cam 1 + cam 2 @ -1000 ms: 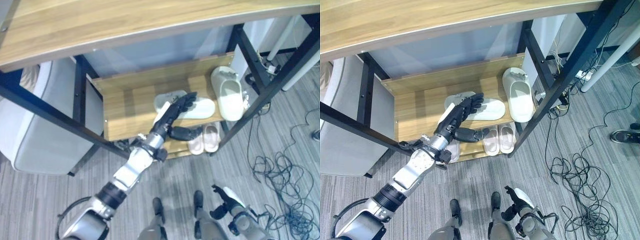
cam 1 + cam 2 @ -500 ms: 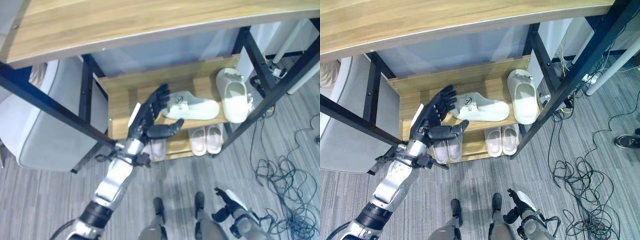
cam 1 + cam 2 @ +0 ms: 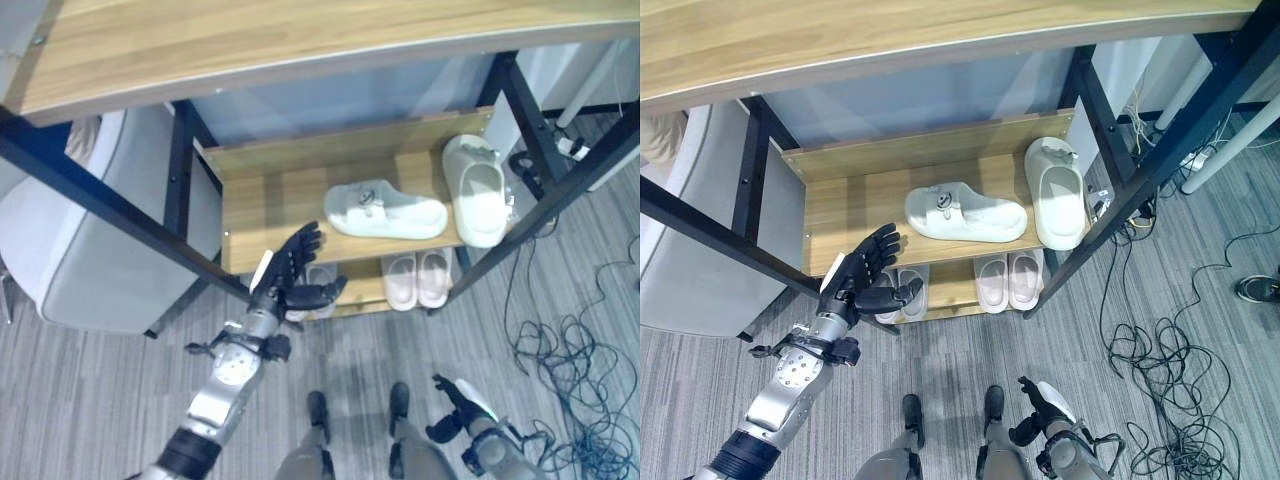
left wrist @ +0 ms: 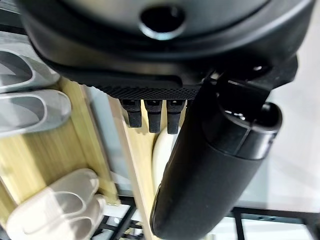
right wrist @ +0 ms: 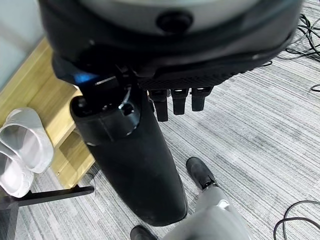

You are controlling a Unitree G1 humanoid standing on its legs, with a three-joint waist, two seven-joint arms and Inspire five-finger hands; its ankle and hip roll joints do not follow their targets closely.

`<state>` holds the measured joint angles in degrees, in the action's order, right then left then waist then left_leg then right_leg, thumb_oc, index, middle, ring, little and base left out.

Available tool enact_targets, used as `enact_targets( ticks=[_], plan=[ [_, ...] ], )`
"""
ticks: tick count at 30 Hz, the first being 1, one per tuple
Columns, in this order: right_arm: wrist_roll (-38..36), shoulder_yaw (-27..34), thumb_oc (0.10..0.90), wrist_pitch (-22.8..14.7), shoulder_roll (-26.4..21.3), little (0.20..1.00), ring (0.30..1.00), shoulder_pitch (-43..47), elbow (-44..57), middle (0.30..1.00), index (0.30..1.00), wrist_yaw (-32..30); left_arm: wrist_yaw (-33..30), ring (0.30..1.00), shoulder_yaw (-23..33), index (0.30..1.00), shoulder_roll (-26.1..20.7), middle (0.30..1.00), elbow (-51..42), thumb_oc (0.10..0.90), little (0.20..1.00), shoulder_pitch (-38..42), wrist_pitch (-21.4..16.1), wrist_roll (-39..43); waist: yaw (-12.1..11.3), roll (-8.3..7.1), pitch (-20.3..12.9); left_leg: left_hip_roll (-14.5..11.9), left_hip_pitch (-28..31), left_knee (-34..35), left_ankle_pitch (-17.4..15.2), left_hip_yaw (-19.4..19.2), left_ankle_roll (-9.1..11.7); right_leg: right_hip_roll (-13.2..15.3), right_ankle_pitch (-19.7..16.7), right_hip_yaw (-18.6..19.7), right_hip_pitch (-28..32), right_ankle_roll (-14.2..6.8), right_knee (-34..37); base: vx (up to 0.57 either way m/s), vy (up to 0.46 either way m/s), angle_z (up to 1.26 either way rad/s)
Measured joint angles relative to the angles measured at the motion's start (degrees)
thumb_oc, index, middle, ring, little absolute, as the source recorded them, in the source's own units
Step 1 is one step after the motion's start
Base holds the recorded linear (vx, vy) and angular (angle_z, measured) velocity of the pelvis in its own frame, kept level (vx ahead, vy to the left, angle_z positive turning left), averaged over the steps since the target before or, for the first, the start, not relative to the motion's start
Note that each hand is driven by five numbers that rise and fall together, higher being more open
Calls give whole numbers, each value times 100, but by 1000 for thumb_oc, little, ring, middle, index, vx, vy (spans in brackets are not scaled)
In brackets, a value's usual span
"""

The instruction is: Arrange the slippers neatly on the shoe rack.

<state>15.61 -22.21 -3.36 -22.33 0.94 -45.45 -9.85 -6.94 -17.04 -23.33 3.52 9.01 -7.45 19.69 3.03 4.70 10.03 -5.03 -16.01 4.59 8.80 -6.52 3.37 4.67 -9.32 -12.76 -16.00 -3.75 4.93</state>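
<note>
Two white slippers rest on the rack's upper shelf [image 3: 270,200]. One slipper [image 3: 386,211] lies crosswise in the middle; the other slipper [image 3: 478,191] points front to back at the right end. My left hand [image 3: 289,280] hovers open and empty just before the shelf's front edge, left of and below the crosswise slipper. In the left wrist view its straight fingers [image 4: 150,113] reach toward that slipper [image 4: 162,150]. My right hand [image 3: 458,398] hangs open low at the right, over the floor.
The lower shelf holds a pale pair [image 3: 418,279] and another pair [image 3: 906,287] partly behind my left hand. A wooden tabletop [image 3: 300,40] overhangs the rack, with black frame bars [image 3: 100,205] crossing in front. A grey seat [image 3: 80,270] stands left; cables [image 3: 580,350] litter the floor right.
My left hand has come off the crosswise white slipper, swung left, then dropped back to the shelf's front edge. The slipper stays on the shelf. The camera has shifted slightly.
</note>
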Motion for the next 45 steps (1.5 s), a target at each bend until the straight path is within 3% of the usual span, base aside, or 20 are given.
enact_targets(
  ticks=[11, 22, 26, 38, 45],
  plan=[
    [-1, 0, 800, -2, 2, 900, 900, 16, 15, 900, 900, -6, -396, 900, -34, 900, 184, 900, 641, 800, 900, 863, -1, -42, 27, -10, 6, 5, -115, -1, 4, -27, -1, 6, 16, 0, -121, -7, -1, 0, 0, 0],
    [-2, -2, 800, -5, -2, 900, 900, 14, 21, 900, 900, -18, -659, 900, -140, 900, 243, 900, 1009, 800, 900, 1506, 0, -81, 213, -18, 12, 2, -194, -1, -4, -134, -3, -1, 2, 119, -265, -5, -1, 7, 4, -4],
    [-4, -2, 800, -13, 0, 900, 900, 21, 31, 900, 900, -21, -854, 900, -186, 900, 459, 900, 1239, 800, 900, 1822, 0, -75, 285, -25, 16, 9, -212, -1, -10, -142, -8, 8, 3, 123, -283, -6, -1, 0, 0, 0],
    [-6, -14, 800, -46, -4, 900, 900, 27, 61, 900, 900, -68, -1173, 900, -364, 900, 436, 900, 1780, 800, 900, 2788, 8, -74, 365, -129, 96, 11, -292, -1, -10, -185, -8, 9, -9, 144, -384, 0, -2, 0, 0, 0],
    [-7, -21, 800, -77, -18, 900, 900, 37, 66, 900, 900, -67, -1338, 900, -552, 900, 426, 900, 2425, 800, 900, 3581, 23, -67, 523, -152, 110, 14, -309, -1, -21, -258, -16, 10, -23, 240, -443, -9, -2, 5, -3, -6]
  ],
)
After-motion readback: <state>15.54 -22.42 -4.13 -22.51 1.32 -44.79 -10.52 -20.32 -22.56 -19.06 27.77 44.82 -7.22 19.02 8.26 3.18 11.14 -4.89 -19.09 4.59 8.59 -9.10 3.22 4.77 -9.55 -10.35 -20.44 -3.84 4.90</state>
